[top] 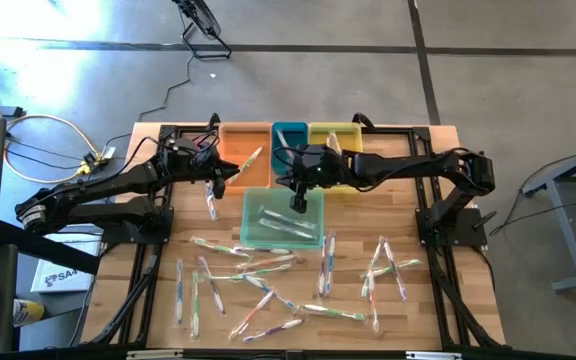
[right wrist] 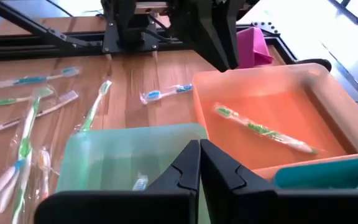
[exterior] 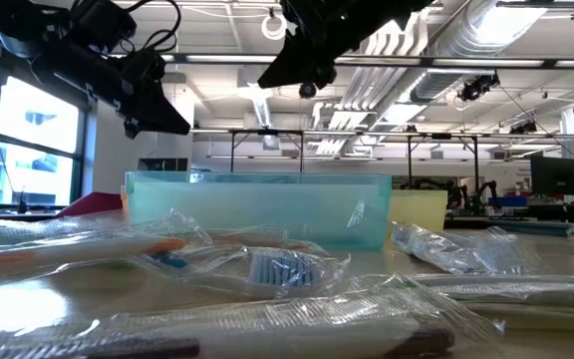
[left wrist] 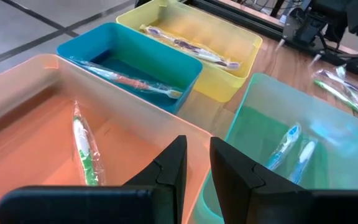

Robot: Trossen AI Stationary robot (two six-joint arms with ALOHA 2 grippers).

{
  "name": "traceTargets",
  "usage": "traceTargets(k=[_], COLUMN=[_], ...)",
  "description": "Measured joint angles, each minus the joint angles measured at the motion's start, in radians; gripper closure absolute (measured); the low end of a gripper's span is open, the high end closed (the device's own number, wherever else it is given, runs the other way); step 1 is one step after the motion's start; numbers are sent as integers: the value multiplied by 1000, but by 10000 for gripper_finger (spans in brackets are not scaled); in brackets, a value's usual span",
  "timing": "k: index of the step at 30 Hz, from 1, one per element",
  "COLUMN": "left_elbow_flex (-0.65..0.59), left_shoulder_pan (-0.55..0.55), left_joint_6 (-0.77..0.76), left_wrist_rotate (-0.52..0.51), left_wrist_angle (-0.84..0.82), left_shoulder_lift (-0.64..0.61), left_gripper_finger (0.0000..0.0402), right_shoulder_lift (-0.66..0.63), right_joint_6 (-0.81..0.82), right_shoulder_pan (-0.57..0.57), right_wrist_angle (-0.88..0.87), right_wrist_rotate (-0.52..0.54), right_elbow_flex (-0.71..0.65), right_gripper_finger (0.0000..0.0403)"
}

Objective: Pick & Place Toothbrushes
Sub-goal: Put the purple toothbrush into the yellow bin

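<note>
Several wrapped toothbrushes (top: pixel 268 280) lie loose on the wooden table's near half. One more lies in each of the orange bin (left wrist: pixel 82 146), the blue bin (left wrist: pixel 129 81) and the yellow bin (left wrist: pixel 188 43). Blue-accented ones lie in the green bin (left wrist: pixel 291 146). My left gripper (left wrist: pixel 197 165) hovers over the orange bin's near left corner, fingers slightly apart with nothing between them. My right gripper (right wrist: pixel 199 158) hangs above the green bin (top: pixel 281 215), shut and holding nothing.
The orange (top: pixel 245 150), blue (top: pixel 290 135) and yellow (top: pixel 335 135) bins stand side by side at the far edge, with the green bin just in front of them. A pink object (right wrist: pixel 253 46) lies left of the orange bin. Black frame rails (top: pixel 448 300) run along the table's sides.
</note>
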Motion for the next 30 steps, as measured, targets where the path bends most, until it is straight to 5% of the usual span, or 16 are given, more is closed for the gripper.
traceTargets(k=[20, 30], left_elbow_flex=[0, 0], left_shoulder_pan=[0, 0], left_joint_6=[64, 86], left_wrist_rotate=[0, -23], left_wrist_angle=[160, 124], left_shoulder_lift=[0, 0], left_gripper_finger=[333, 333], right_shoulder_lift=[0, -88], right_joint_6=[21, 92], right_shoulder_pan=[-11, 28], right_wrist_angle=[-100, -106], right_wrist_rotate=[12, 183], right_elbow_flex=[0, -97], right_gripper_finger=[400, 400])
